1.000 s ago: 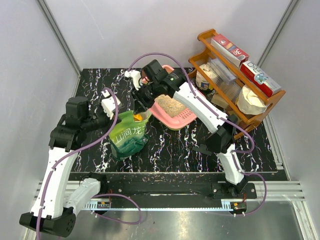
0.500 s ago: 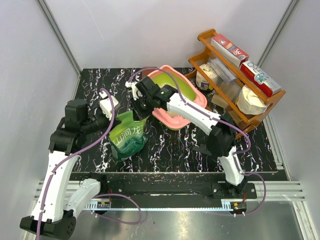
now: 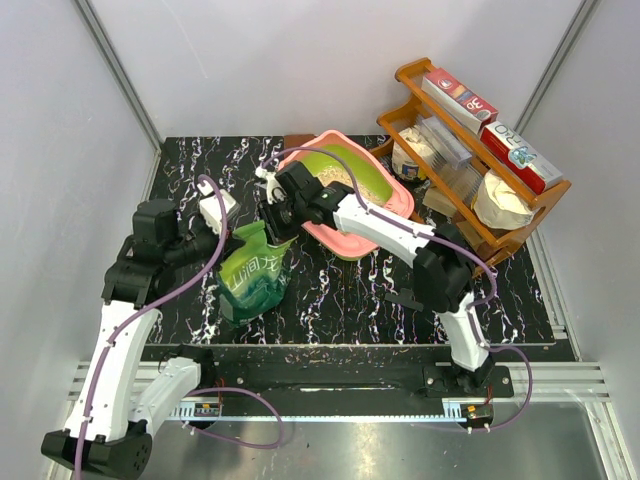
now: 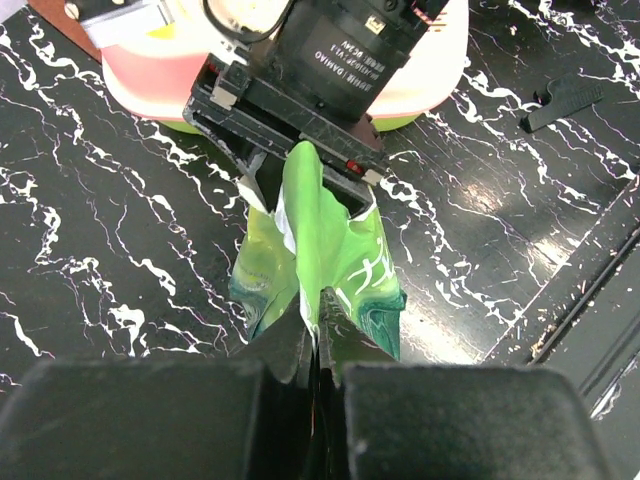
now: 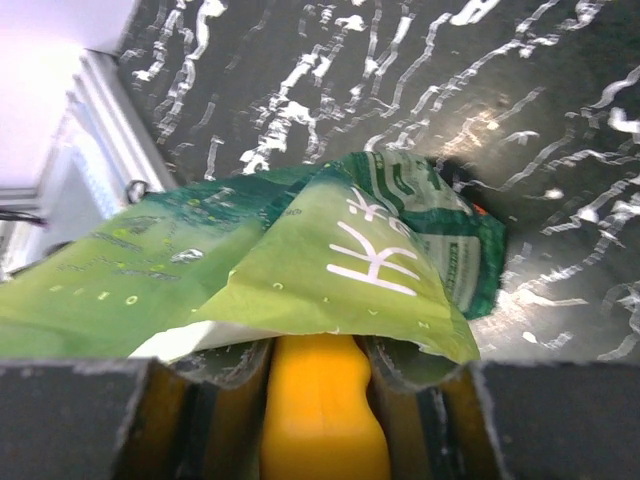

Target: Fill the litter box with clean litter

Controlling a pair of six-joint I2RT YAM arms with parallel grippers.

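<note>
Pinches the limp, crinkly green bag [image 4: 340, 250] by its rim in shut left fingers [image 4: 285, 350]. Clamps the stiff yellow-orange scoop [image 5: 322, 430] by its handle between narrowed right fingers [image 5: 200, 410]. Probably loose, spill-prone clean litter [image 3: 338, 172]: best carried level.

the table [image 3: 330, 295] is black with white marble veins. the litter box [image 3: 370, 180], at twelve o'clock on it, is pink on the rim and outside and lime green inside. the bag [image 3: 255, 278], at eight o'clock, is green, paler at the crumpled top and darker toward the base, with white characters. the scoop [image 5: 322, 415] is yellow-orange. the rack [image 3: 408, 72], at two o'clock, is brown wood, with red-and-white boxes [image 3: 515, 152] on top. the arms [image 3: 382, 222] are white and black, with purple cables [image 3: 229, 232].
</note>
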